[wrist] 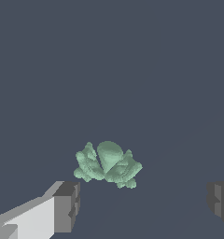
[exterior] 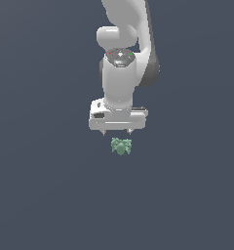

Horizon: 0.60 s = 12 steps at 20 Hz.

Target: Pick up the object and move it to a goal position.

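Flat, even, shadowless, sharp renders

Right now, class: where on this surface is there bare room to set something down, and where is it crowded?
Only the pale-green spiky object occupies the surface. Bare room lies on every side of it, toward both the exterior view's left and right. It is crowded only directly at the object, where the open gripper hangs close above.

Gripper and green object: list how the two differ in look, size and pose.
Colour: the gripper is white with dark jaws; the object is pale green.
Shape: the gripper is blocky and flat-sided; the object is lumpy with short points.
Size: the gripper is wider than the object, which would fit between the open jaws.
Pose: the gripper hangs pointing down above the object; the two are apart.
Shared: both show against the same plain dark background.
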Motion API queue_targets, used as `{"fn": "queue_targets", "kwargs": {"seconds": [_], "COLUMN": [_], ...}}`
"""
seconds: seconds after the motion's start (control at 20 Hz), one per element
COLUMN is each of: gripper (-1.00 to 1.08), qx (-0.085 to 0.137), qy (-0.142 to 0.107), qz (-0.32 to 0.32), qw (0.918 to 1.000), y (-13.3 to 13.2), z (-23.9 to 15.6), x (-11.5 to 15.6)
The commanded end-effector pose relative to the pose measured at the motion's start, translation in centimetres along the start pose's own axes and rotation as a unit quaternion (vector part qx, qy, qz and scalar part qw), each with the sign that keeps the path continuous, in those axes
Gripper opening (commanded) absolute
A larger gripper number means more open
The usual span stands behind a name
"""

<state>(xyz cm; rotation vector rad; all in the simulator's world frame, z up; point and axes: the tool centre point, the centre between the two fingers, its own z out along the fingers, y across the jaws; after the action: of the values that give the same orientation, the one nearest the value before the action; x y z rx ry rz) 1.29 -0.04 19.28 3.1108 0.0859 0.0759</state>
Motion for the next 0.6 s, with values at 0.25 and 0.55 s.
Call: {"fn": "queue_targets", "kwargs": {"seconds": [0.25, 0.55], "gripper": [1.00, 1.00], "qx": [0.003, 0.008], "qy": [-0.005, -0.015], "qz": [-0.006, -0.015], "qw": [1.0000, 0.9997], "y": [-1.1, -3.1], "z": [0.4, 1.0], "x": [-0.3, -0.8]}}
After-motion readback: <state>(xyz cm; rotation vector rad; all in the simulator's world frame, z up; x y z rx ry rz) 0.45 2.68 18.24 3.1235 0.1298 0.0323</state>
